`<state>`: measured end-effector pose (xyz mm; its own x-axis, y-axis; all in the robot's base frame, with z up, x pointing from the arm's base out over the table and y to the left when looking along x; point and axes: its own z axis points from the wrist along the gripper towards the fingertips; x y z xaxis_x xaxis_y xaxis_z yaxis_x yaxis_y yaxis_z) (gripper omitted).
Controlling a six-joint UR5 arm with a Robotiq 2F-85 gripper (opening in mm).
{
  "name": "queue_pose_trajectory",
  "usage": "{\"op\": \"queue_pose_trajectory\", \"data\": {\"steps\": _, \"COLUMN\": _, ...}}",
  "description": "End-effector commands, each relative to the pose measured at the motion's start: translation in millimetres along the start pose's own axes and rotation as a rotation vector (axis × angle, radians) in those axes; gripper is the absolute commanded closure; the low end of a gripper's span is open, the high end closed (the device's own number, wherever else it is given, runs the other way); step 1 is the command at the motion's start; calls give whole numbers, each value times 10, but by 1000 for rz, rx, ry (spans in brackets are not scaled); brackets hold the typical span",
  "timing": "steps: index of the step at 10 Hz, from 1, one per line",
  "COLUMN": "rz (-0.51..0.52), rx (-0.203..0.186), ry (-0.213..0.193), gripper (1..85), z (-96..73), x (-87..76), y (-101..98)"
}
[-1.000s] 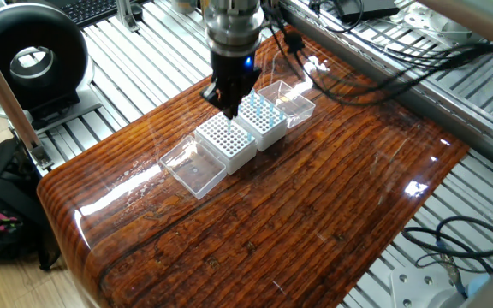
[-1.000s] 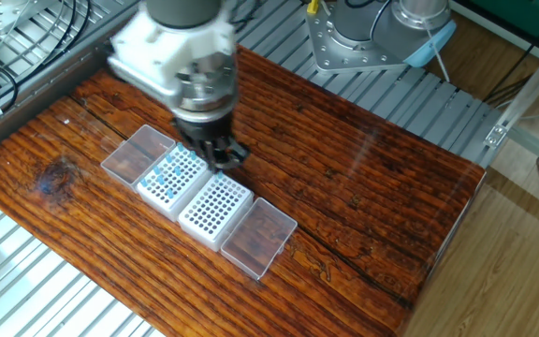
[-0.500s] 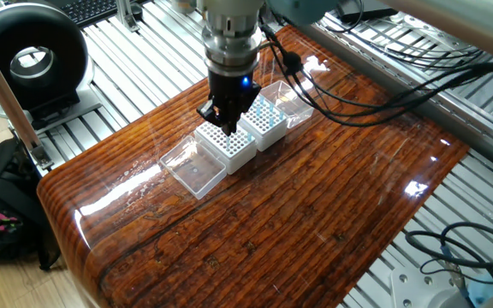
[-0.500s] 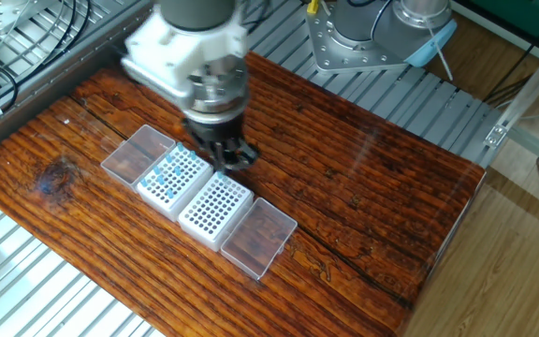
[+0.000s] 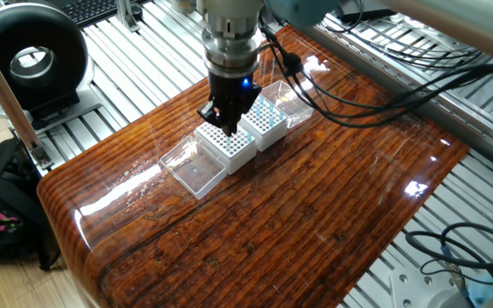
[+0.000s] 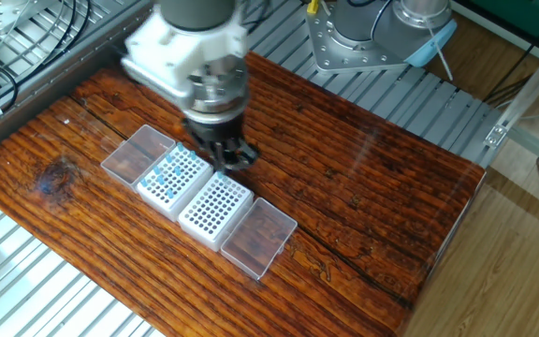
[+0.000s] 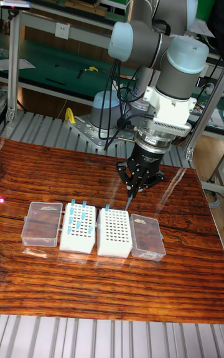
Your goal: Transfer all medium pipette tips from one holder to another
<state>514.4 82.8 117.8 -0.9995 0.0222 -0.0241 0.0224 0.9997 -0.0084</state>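
- Hovering with the gripper (image 7: 132, 191) just above the back edge of the target holder (image 7: 115, 237), fingers drawn in and pinching one tip (image 7: 129, 201) that is pointing down; plain to see in the tall view.
- Judging the step as seating this tip in a hole of the target grid, near the back corner on the lid (image 7: 147, 238) side.
- Noting where the other tips (image 7: 83, 204) are: a few blue ones standing in the source holder (image 7: 74, 241), touching the target holder side by side, and one already standing at the target's opposite back corner (image 7: 107, 207).
- Centring the tip's point over one hole before descending, not over the white web between holes; checking from two views, since one alone is hiding any sideways offset.
- Lowering straight down and slowly, holding the tip upright, as any tilt is likely to be catching the rim of the hole.
- Stopping once the collar is resting on the grid; pressing further is risking a shove to the light holder across the glossy table (image 7: 93, 289).
- Spreading the fingers only a little, then rising vertically, so the seated tip is not being dragged out or tipped.
- Staying clear of the tip already placed and of the source tips just beside while travelling back.
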Motion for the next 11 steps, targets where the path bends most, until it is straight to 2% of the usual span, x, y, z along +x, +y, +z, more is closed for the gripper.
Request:
{"op": "queue_pose_trajectory", "data": {"steps": 1, "rz": 3, "rx": -10, "ry": -5, "gripper": 780, "z": 32, "x": -1, "y": 4}}
{"op": "queue_pose_trajectory", "data": {"steps": 7, "rz": -2, "rx": -18, "ry": -15, "gripper": 777, "z": 81, "x": -23, "y": 34}}
{"op": "queue_pose_trajectory", "data": {"steps": 11, "rz": -32, "rx": -35, "ry": -17, "gripper": 650, "z": 97, "x": -27, "y": 79}}
